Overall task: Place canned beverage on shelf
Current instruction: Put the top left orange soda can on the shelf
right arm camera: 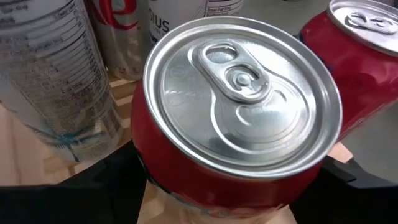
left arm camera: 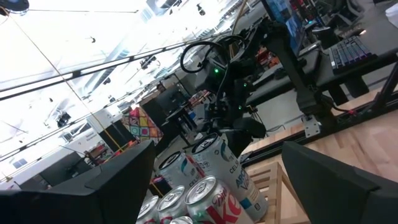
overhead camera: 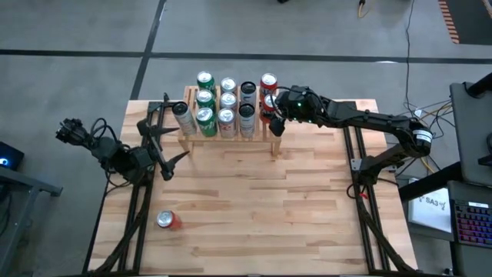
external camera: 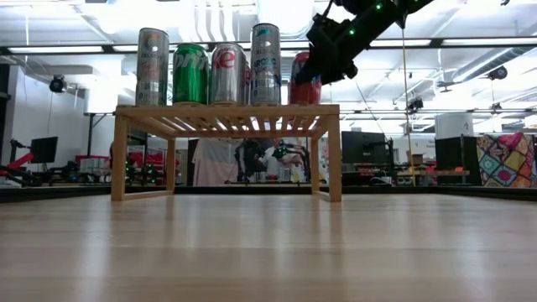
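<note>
Right tool point(overhead camera: 270, 115) is closed around a red aluminium beverage can point(right arm camera: 239, 118), holding it upright at the right end of the low light-wood slatted shelf point(external camera: 226, 113), which stands at the far edge of the plank tabletop point(overhead camera: 254, 200). Left tool point(overhead camera: 171, 138) stands wide, holding nothing, near the shelf's left end. Nearest the front edge, toward the front-left corner, a second red can point(overhead camera: 167, 221) stands upright. On the shelf, silver and green cans point(overhead camera: 217, 104) stand in rows, with another red can point(overhead camera: 268, 83) behind the held one.
</note>
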Robot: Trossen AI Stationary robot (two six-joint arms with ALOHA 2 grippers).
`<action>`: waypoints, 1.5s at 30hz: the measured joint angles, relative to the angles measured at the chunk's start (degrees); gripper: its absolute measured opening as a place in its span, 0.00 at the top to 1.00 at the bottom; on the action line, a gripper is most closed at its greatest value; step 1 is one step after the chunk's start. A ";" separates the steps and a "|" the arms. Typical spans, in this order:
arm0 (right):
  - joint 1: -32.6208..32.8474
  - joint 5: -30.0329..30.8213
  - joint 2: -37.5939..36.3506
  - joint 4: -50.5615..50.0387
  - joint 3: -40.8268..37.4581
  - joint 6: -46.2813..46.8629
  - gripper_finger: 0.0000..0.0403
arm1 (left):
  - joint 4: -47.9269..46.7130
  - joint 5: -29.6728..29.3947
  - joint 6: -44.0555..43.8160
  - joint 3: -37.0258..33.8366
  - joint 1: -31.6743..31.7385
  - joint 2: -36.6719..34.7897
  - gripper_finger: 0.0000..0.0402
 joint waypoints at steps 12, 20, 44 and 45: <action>0.00 1.58 0.00 0.28 -0.11 0.19 0.27 | -0.70 0.02 0.04 -0.07 0.00 0.00 0.16; 0.00 1.48 0.00 0.26 -0.23 0.57 0.26 | -0.71 0.02 0.04 -0.07 0.00 0.00 0.16; 0.00 1.45 0.00 0.20 -0.80 1.00 0.24 | -0.83 0.02 0.06 -0.07 0.00 0.00 0.16; 0.00 1.45 0.00 0.20 -0.79 1.10 0.24 | -0.82 0.04 0.06 -0.07 0.00 0.00 0.16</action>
